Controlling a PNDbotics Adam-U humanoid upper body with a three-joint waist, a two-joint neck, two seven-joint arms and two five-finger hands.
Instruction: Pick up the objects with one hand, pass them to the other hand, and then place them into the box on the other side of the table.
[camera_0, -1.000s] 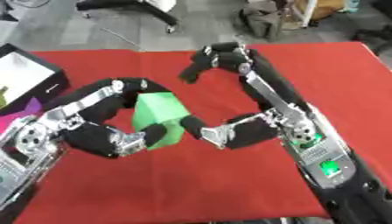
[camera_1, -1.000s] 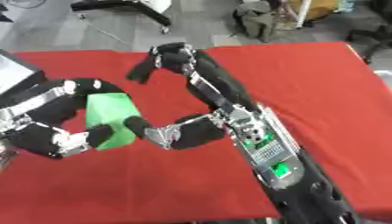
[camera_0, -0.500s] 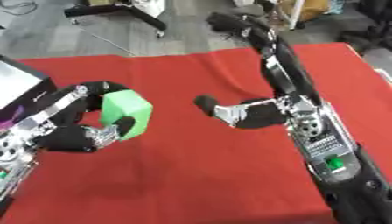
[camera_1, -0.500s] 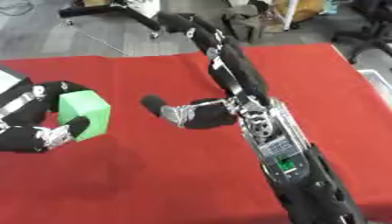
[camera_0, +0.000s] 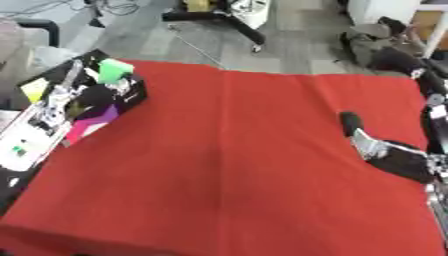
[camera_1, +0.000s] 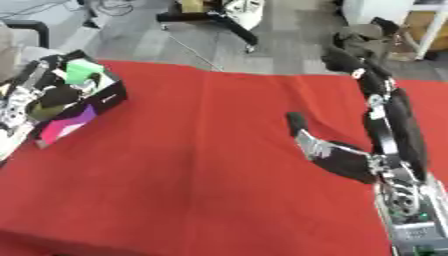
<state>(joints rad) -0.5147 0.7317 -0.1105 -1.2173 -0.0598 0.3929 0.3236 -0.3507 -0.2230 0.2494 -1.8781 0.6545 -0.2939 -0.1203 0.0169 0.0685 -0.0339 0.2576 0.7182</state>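
Note:
A green block (camera_0: 114, 70) sits at the tip of my left hand (camera_0: 91, 94), over the far end of the black box (camera_0: 131, 98) at the table's left edge. Dark fingers curl beside and under the block, so the hand looks shut on it. The arm runs up from the lower left and covers much of the box's inside. Something magenta (camera_1: 63, 126) shows at the box's outer side and something yellow (camera_0: 33, 90) in the box. My right hand (camera_1: 325, 151) hovers open over the right part of the red table (camera_0: 227, 165), with nothing in it and its fingers stretched toward the left.
Beyond the table's far edge lie grey floor, a black chair base (camera_0: 232, 20) and dark bags (camera_0: 385, 50) at the far right. The table's front edge (camera_0: 175, 245) runs along the bottom.
The view has turned to the left. My left hand has carried the green block left and away, to above the box. My right hand has drawn back to the right, empty.

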